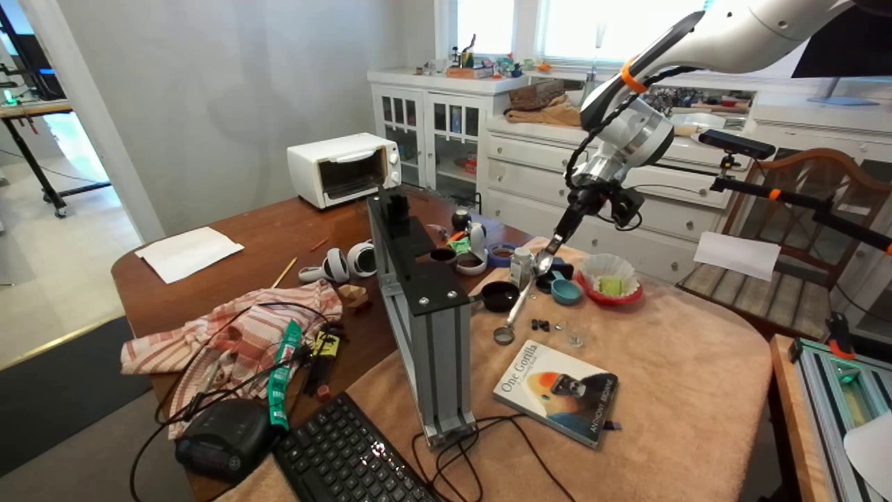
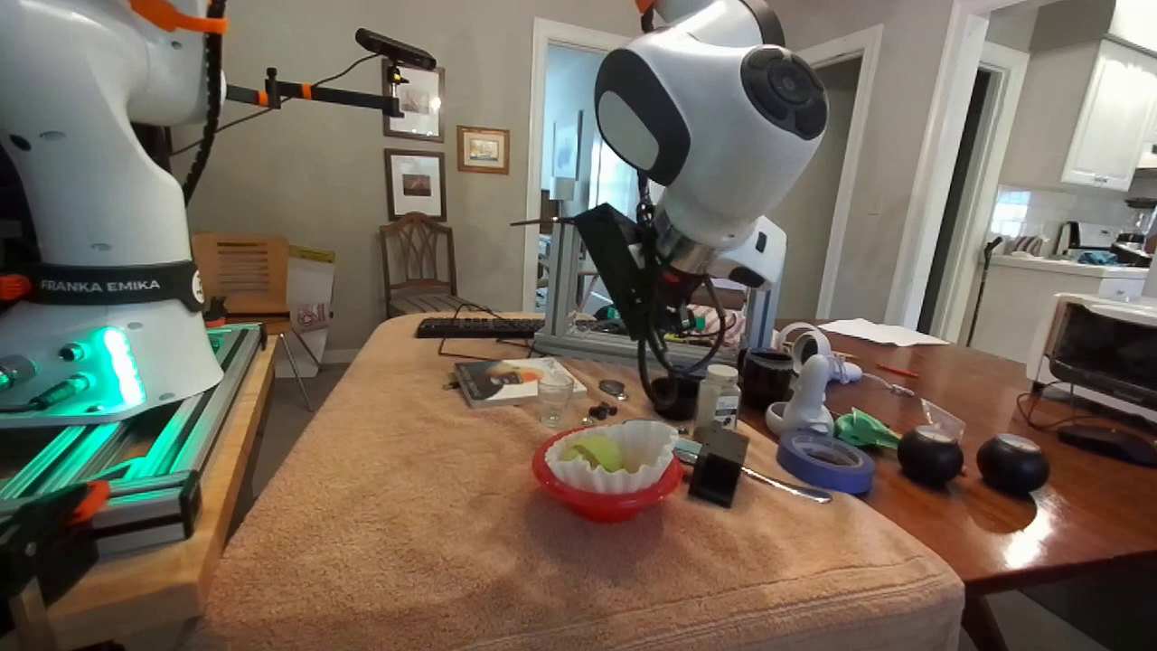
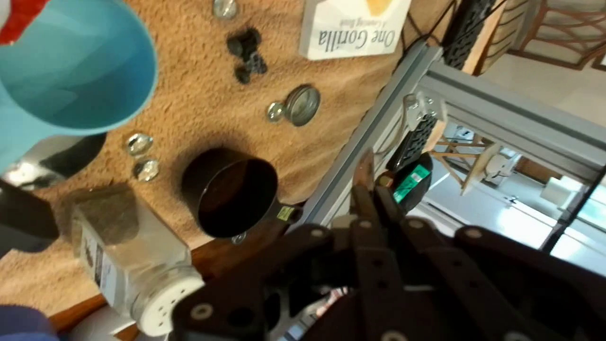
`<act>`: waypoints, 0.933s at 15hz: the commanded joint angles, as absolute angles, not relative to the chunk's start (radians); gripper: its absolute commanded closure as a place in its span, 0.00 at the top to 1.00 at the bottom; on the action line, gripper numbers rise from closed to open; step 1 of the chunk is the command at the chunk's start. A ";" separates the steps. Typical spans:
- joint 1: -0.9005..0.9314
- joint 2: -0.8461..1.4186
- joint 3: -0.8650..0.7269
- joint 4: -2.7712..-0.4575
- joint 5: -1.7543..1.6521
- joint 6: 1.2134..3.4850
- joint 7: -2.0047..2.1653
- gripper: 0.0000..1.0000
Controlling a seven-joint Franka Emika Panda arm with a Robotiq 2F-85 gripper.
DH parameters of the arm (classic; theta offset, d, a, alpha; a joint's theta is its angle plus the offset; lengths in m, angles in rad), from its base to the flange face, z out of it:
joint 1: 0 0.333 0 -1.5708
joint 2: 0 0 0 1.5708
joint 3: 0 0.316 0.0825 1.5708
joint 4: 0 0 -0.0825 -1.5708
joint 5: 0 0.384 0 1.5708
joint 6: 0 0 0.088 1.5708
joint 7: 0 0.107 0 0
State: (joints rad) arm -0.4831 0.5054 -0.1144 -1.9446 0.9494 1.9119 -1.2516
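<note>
My gripper (image 1: 555,242) points down over the towel-covered table in an exterior view. In the wrist view its fingers (image 3: 374,190) are close together on a thin shiny metal utensil (image 3: 364,169). It looks like a spoon (image 1: 520,304), its pale handle slanting down, apparently in the air. Nearest are a glass shaker with a white lid (image 1: 520,265), a black pot (image 1: 499,297) and a light blue cup (image 1: 565,293). The wrist view shows the shaker (image 3: 128,246), pot (image 3: 227,199) and cup (image 3: 80,61) to the left of the fingers. In an exterior view the fingertips are hidden behind the arm.
A red bowl with a paper liner (image 2: 606,504) and a black block (image 2: 719,466) stand nearby. A metal frame (image 1: 446,369) rises beside a book (image 1: 557,394). A small round lid (image 1: 503,336), blue tape (image 2: 824,463) and a keyboard (image 1: 348,453) lie on the table.
</note>
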 commanded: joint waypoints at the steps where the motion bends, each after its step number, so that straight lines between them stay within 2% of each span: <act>1: -0.406 0.505 -0.145 -1.931 0.965 2.051 -1.236 0.01; 4: -0.385 0.521 -0.162 -1.878 0.890 2.038 -1.152 0.01; 8: -0.411 0.566 -0.170 -1.751 0.735 1.839 -1.007 0.01; 9: -0.411 0.525 -0.155 -1.828 0.791 1.940 -1.072 0.06; 12: -0.421 0.542 -0.157 -1.781 0.751 1.875 -1.031 0.06; 13: -0.422 0.546 -0.156 -1.777 0.750 1.875 -1.029 0.01; 14: -0.422 0.556 -0.156 -1.772 0.753 1.892 -1.035 0.01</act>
State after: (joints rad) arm -0.4115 0.5474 -0.1663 -1.7798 0.7561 1.8746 -1.0319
